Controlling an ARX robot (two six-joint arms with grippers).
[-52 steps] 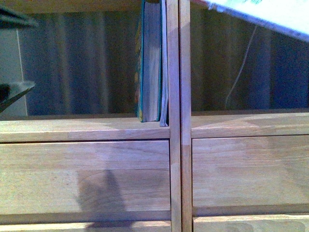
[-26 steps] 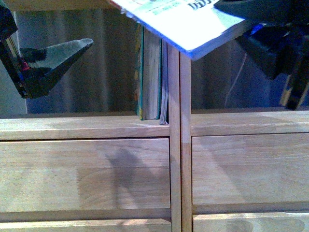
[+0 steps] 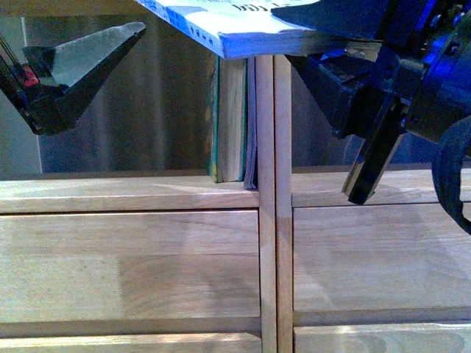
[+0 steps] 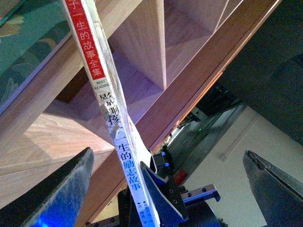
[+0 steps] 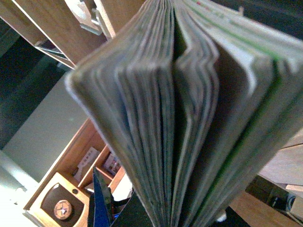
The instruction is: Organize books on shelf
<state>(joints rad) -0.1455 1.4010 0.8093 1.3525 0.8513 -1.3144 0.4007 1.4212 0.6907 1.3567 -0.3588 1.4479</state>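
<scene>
While our right gripper (image 3: 324, 44) clamps the thin white-and-blue paperback (image 3: 221, 26) at upper centre, our left gripper (image 4: 165, 189) gapes wide; teal-covered book (image 3: 229, 118) upright on light-wood shelf (image 3: 132, 195).

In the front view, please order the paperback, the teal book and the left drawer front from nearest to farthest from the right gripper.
1. Paperback: clamped in the right gripper, at the top.
2. Teal book: stands upright, left of the gripper and lower.
3. Left drawer front: lower left, under the teal book.
</scene>
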